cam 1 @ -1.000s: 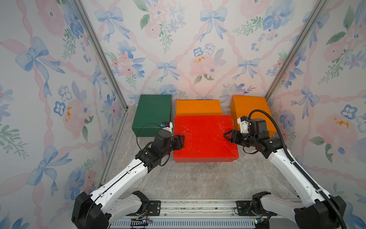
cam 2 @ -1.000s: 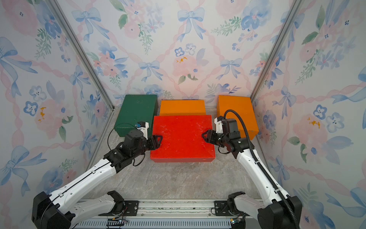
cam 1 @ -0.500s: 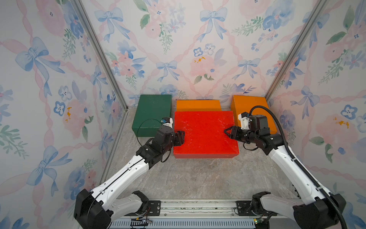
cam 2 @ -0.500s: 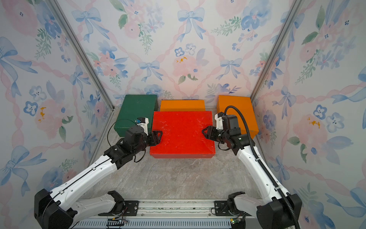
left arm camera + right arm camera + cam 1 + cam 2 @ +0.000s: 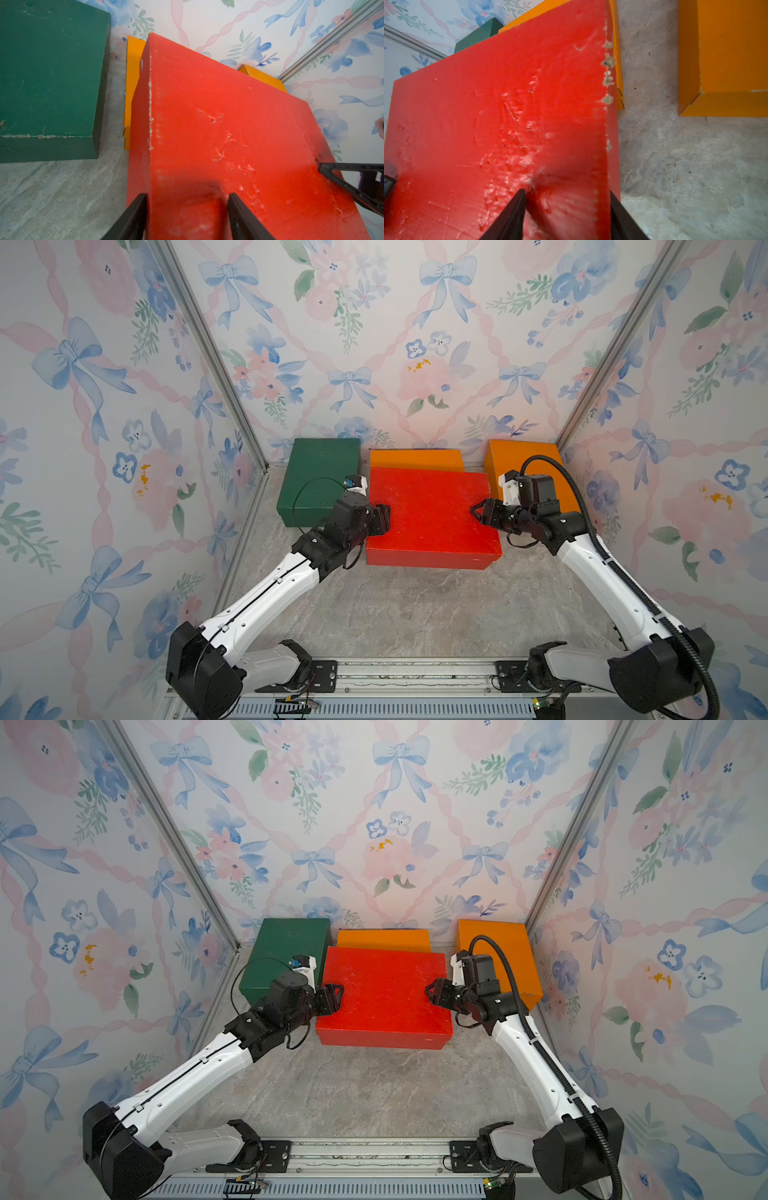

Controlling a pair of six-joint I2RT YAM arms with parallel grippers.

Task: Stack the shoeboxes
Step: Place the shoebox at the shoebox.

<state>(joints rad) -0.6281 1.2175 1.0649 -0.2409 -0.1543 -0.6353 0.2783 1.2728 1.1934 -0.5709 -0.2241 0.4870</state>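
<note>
We've got the red rectangular cardboard shoebox (image 5: pixel 432 514) pinched at both short ends: left gripper (image 5: pixel 384 517) clenched on its left edge, right gripper (image 5: pixel 478 512) clamped on the right edge, each w/ one finger on top, one on the side. Its rear overlaps the orange cardboard shoebox (image 5: pixel 415 458) at back ctr; can't tell if they touch. Dark green cardboard shoebox (image 5: pixel 320 460) crowds the left wrist, second orange cardboard shoebox (image 5: pixel 505 458) sits just behind the right wrist, all on grey stone-look tabletop (image 5: pixel 415 614).
</note>
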